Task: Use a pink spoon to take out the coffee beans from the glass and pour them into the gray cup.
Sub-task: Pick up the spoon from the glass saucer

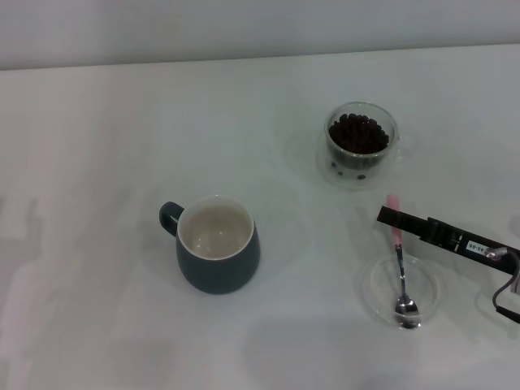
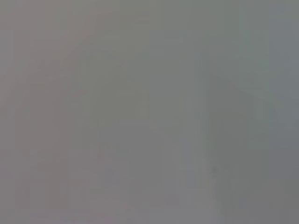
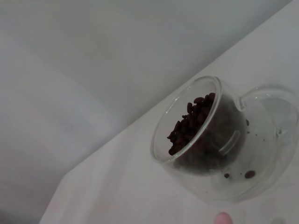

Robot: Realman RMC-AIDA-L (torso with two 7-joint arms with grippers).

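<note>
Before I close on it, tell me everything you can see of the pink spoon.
The pink spoon is a small teaspoon with a shiny metal bowl and stem and a pale pink handle end. It lies with its bowl resting in the shallow clear dish, bowl toward the robot, handle pointing toward the glass of coffee beans. The right gripper reaches across the pink handle. The spoon's bowl looks empty.

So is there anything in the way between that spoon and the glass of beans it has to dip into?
Nothing visible. The pink spoon lies in a clear dish with the right gripper at its handle; bare table separates it from the glass. The gray cup sits off toward the robot's left.
</note>
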